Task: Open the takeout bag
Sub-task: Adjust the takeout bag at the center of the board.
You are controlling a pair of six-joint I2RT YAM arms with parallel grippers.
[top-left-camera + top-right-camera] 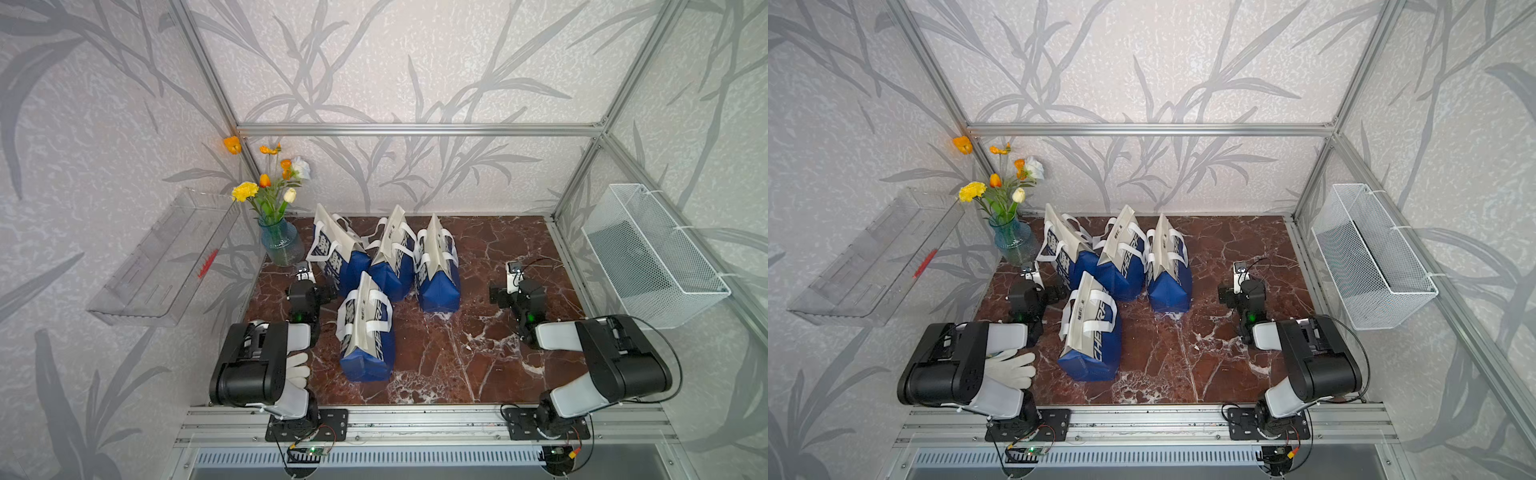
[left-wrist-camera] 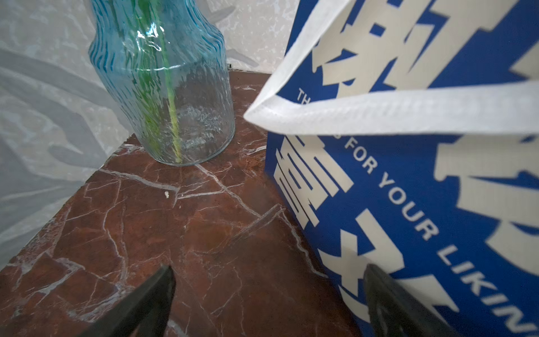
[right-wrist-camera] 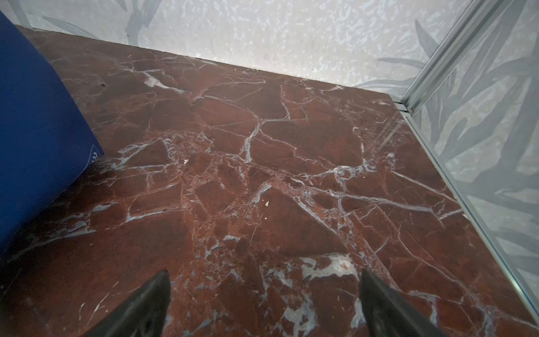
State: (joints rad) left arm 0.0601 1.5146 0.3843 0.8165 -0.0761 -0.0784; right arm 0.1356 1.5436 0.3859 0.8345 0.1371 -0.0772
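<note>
takeout bags [image 1: 368, 332]: 4 | vase [image 1: 282, 245]: 1 | left hand [image 2: 269, 270]: released | right hand [image 3: 265, 272]: released

My left arm [image 1: 249, 365] and right arm [image 1: 615, 361] match: bulky black motor housings with rounded ends, joined by smooth pale grey shells. Each stands on a black base plate [image 1: 334, 424], screwed at its corners to a ribbed aluminium rail [image 1: 415, 417]. A small green light [image 1: 298, 316] glows on each black wrist block, and a white bracket [image 1: 512, 270] there carries a small black camera. A thin black cable [image 1: 678, 374] loops off my right arm. Red and black wires [image 1: 333, 438] trail to a green circuit board [image 1: 309, 451] under the left base. My left gripper [image 2: 268, 271] and right gripper [image 3: 264, 274] have matte black fingers tapering to blunt points.
</note>
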